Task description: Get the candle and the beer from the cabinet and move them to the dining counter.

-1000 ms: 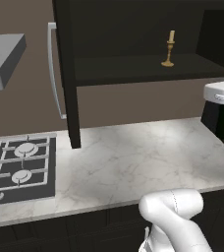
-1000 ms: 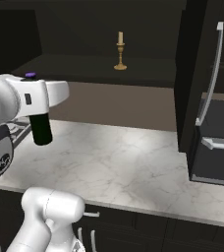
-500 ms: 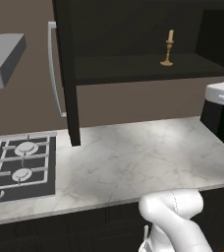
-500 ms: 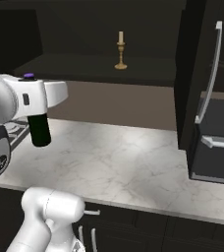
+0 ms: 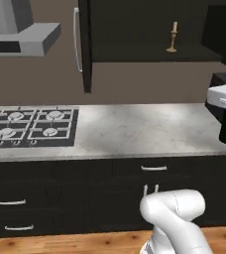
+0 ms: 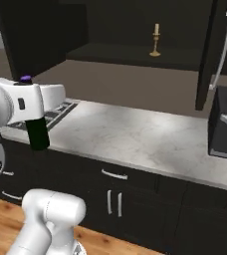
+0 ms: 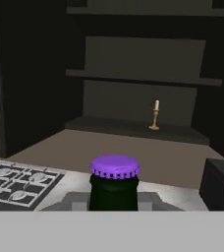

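The gripper (image 6: 36, 107) is closed on the beer (image 6: 37, 133), jaws drawn in partway around the neck just under the purple cap, with the dark body of the bottle hanging upright below the white hand. Seen from the right base view, the bottle is out in front of the marble counter (image 6: 135, 134) edge, clear of the cabinet and touching nothing else. In the hand view the cap and the shoulders of the beer (image 7: 114, 182) sit right at the bottom, though the fingertips themselves are hard to pick out there, so I would only say the grip looks firm.

The candle (image 5: 172, 37) stands upright on the lowest shelf of the cabinet (image 5: 149, 52), whose doors are swung wide, one long silver handle (image 5: 76, 39) showing on the left door. From the other side the candle (image 6: 156, 40) sits well back on that same shelf, well apart from the bottle.

Below the cabinet runs the marble counter with the gas hob (image 5: 30, 126) set into its left end, and a grey hood (image 5: 21, 34) hanging above the burners. Dark drawers with short silver pulls (image 5: 153, 168) run underneath, over a wooden floor (image 5: 60, 245). A black appliance (image 6: 225, 124) stands at the right end of the counter
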You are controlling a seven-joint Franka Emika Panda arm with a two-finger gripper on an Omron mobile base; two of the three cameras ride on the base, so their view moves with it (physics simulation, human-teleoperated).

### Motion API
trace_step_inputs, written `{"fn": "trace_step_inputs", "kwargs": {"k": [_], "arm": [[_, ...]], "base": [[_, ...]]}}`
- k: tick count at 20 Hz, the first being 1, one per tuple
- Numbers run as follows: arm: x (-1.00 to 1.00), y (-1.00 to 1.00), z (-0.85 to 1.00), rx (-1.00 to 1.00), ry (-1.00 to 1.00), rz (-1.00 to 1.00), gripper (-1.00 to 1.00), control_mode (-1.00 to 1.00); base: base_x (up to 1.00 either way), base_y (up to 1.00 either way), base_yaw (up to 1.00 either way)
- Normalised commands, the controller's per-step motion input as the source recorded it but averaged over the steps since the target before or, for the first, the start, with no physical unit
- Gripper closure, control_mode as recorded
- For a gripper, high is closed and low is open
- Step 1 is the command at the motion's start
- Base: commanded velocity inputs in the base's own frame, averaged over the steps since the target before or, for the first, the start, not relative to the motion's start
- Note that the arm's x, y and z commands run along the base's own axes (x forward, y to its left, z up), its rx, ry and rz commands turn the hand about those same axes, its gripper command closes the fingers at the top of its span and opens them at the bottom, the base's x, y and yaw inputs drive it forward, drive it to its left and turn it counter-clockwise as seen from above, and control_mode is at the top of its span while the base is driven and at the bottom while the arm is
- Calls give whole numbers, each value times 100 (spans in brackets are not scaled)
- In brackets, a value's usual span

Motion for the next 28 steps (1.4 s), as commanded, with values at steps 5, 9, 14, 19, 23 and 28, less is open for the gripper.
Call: {"fn": "trace_step_inputs", "kwargs": {"k": [5,9,14,19,23,28], "arm": [[0,0,0,0,0,0,100,100],[0,0,0,0,0,0,100,100],[0,0,0,0,0,0,100,100],[0,0,0,0,0,0,100,100],[0,0,0,0,0,0,100,100],[0,0,0,0,0,0,100,100]], "base": [[-3,0,76],[0,0,83],[-4,0,87],[0,0,90],[0,0,91],[0,0,88]]}}
